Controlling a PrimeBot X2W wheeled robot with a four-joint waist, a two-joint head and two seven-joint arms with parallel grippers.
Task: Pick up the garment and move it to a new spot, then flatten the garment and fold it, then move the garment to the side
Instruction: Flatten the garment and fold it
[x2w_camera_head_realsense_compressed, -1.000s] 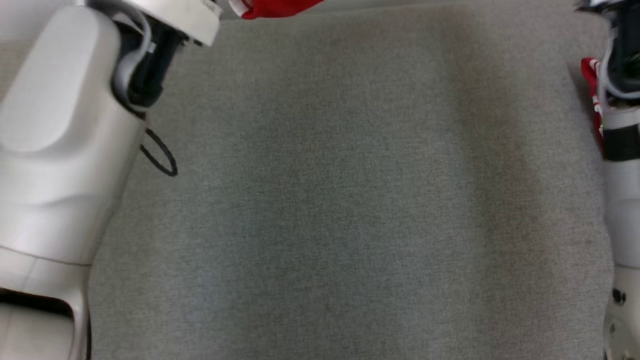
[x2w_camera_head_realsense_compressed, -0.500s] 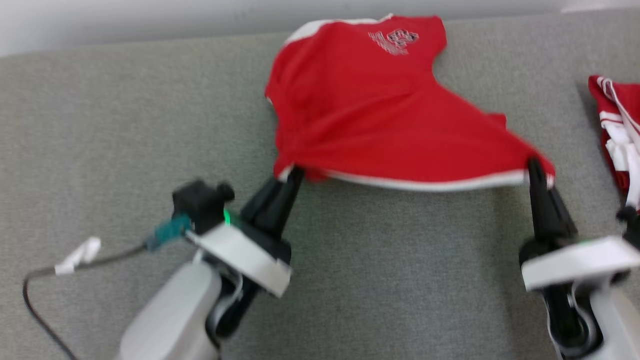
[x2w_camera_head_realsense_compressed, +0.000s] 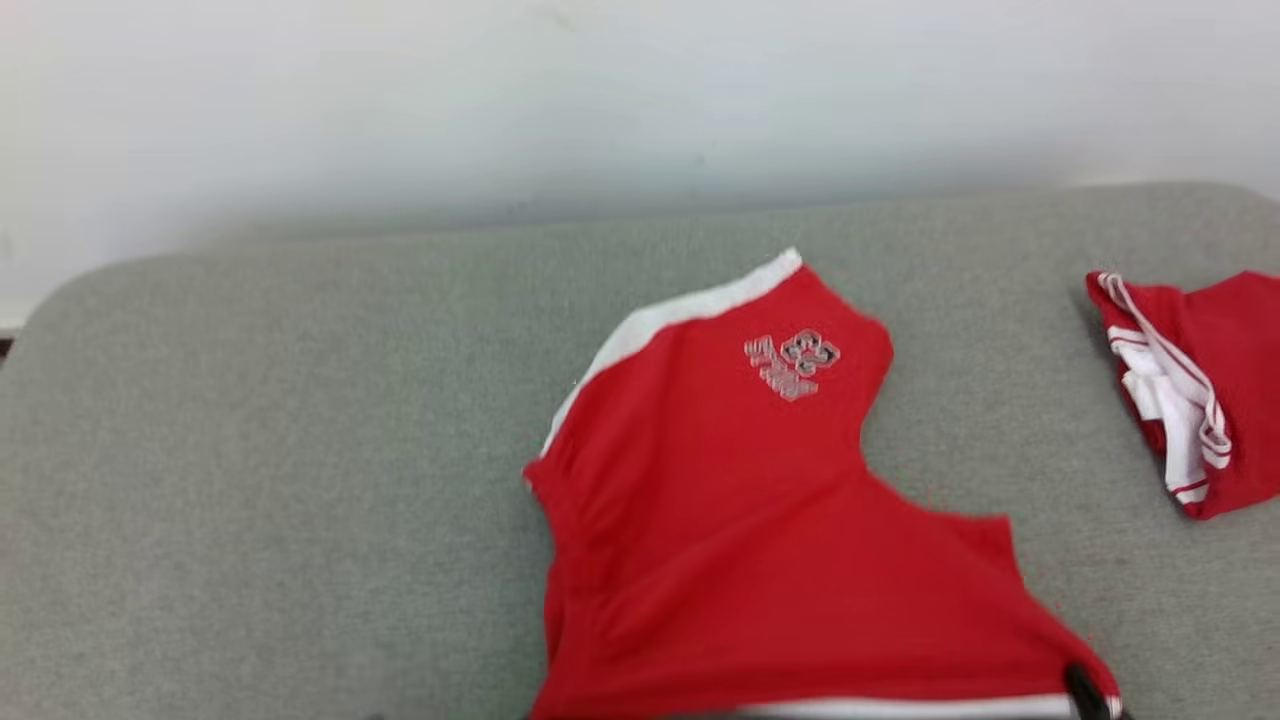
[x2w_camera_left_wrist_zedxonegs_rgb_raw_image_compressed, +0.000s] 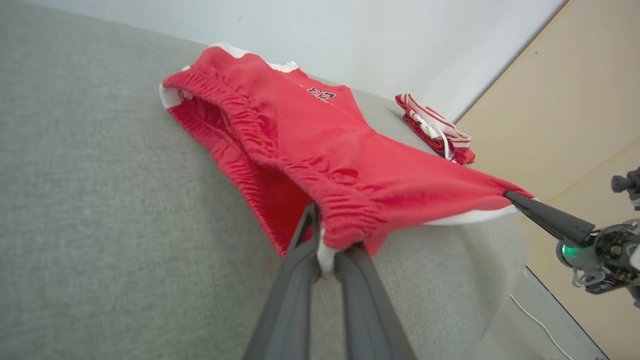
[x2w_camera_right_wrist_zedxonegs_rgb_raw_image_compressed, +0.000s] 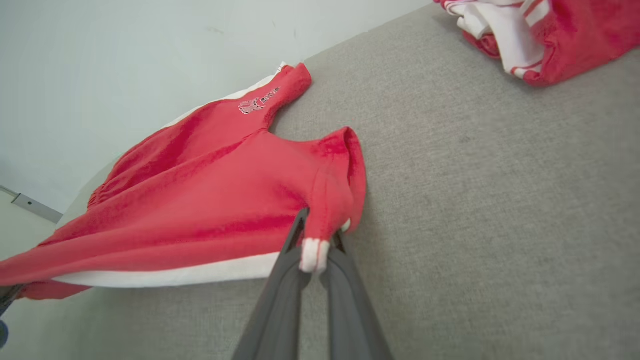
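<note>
CAUTION: each grip takes only a small pinch of the white-trimmed edge. Uneven pull may slip a corner free and let the cloth bunch. The left jaws and right jaws are each clenched on the garment (x2w_camera_left_wrist_zedxonegs_rgb_raw_image_compressed: 320, 150). It stretches between them and extends beyond them onto the worktop (x2w_camera_left_wrist_zedxonegs_rgb_raw_image_compressed: 100, 225).

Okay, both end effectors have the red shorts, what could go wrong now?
The left end effector and right end effector each pinch just a small corner of the red fabric shorts with white trim, so one corner may slip. The far leg lies on the grey fabric surface and could drag and bunch.
</note>
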